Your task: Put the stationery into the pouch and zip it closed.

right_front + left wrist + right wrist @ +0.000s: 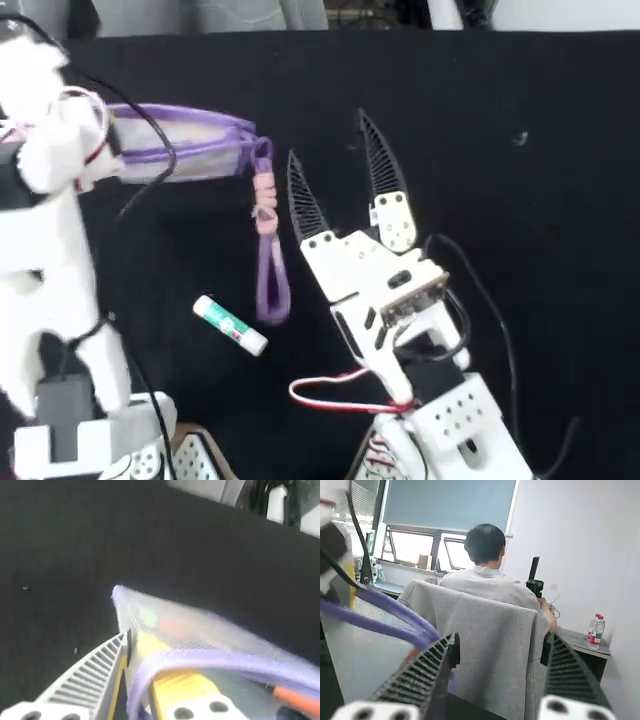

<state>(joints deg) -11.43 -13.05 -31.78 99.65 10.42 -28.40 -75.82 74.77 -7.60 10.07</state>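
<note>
Pouch held up for loading. I am clamping the left gripper (140, 655) on the rim of the mesh pouch (185, 145), so that the purple-trimmed bag is hanging above the black table (520, 200) with its free end turned toward the other arm. Through the mesh beside the left fingers, something yellow and something orange are showing, but I cannot tell whether they are stationery or gripper parts. I am presenting the right gripper (330, 150) spread wide and empty. Its fingers (427, 672) are pointing past the pouch's free end, with the mesh lying just outside one fingertip. The purple wrist strap (270, 280) and its pink braided cord (264, 205) are dangling from that end, just beside the same finger. The glue stick (230, 325) is lying on the table behind the right fingertips, on the strap side and well apart from both grippers. I judge it is waiting to be loaded before any zipping.
</note>
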